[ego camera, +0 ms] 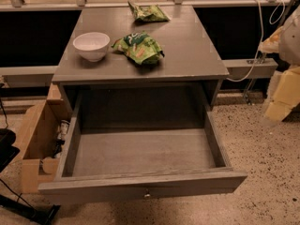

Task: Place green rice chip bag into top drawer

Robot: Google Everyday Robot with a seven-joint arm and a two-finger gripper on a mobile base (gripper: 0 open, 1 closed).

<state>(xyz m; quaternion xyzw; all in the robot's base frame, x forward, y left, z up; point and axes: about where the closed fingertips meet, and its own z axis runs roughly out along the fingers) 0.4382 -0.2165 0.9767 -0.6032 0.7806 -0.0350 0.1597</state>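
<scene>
The green rice chip bag lies on top of the grey cabinet, just right of a white bowl. It is bright green with white lettering and orange patches. The top drawer is pulled out wide towards the camera. Its inside shows bare grey wood, and a small round knob sits on its front panel. My gripper is a pale, blurred shape at the right edge, level with the cabinet's side, well apart from the bag and the drawer.
A smaller, darker green bag lies at the back of the cabinet top. An open cardboard box stands on the floor at the left of the drawer. A white cable hangs at the right. A black object is at the lower left.
</scene>
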